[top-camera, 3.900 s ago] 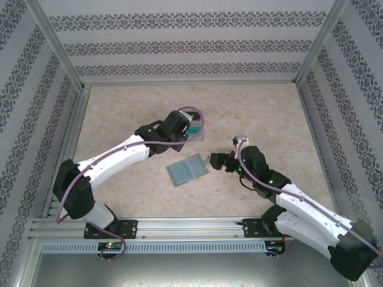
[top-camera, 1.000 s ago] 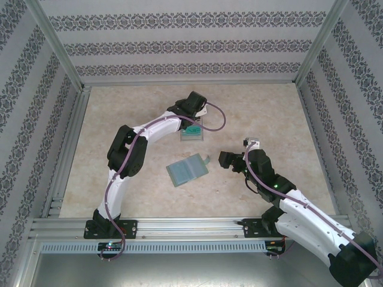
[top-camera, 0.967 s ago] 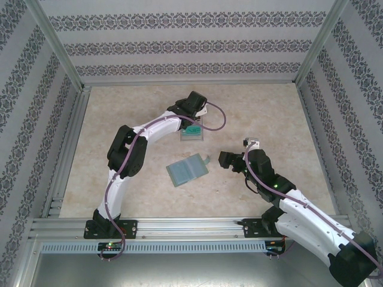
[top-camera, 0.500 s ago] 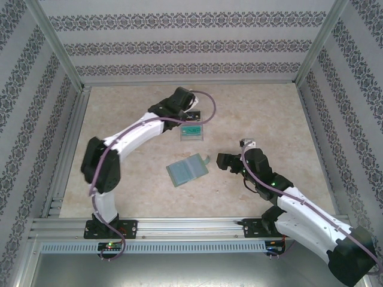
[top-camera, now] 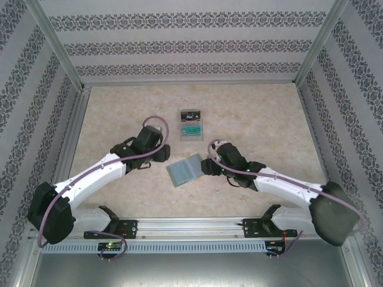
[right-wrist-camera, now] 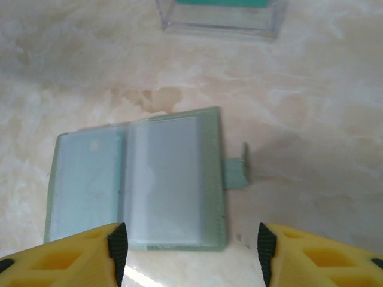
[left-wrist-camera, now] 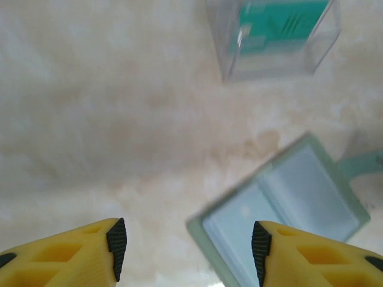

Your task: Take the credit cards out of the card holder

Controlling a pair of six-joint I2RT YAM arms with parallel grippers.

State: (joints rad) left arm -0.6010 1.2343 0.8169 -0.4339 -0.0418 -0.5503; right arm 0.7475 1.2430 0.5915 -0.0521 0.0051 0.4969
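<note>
The card holder (top-camera: 187, 170) lies open and flat on the table, its bluish-grey pockets (right-wrist-camera: 149, 179) facing up and its small tab (right-wrist-camera: 236, 170) sticking out to the right. A teal credit card (top-camera: 191, 130) sits in the clear tray (top-camera: 182, 136) beyond it. A black credit card (top-camera: 190, 113) lies at the tray's far side. My left gripper (top-camera: 160, 156) hovers open just left of the holder (left-wrist-camera: 293, 203), with nothing between its fingers. My right gripper (right-wrist-camera: 191, 254) is open at the holder's tab side, close above its near edge.
The clear tray (left-wrist-camera: 275, 60) stands about a hand's width behind the holder. Aluminium frame rails (top-camera: 72, 137) and patterned walls enclose the beige table (top-camera: 263, 113) on three sides. Both arms' bases sit on the rail at the near edge.
My left arm has drawn back from the tray to the holder's left side, leaving the black card by the tray. My right arm has moved left to the holder, its jaws narrower.
</note>
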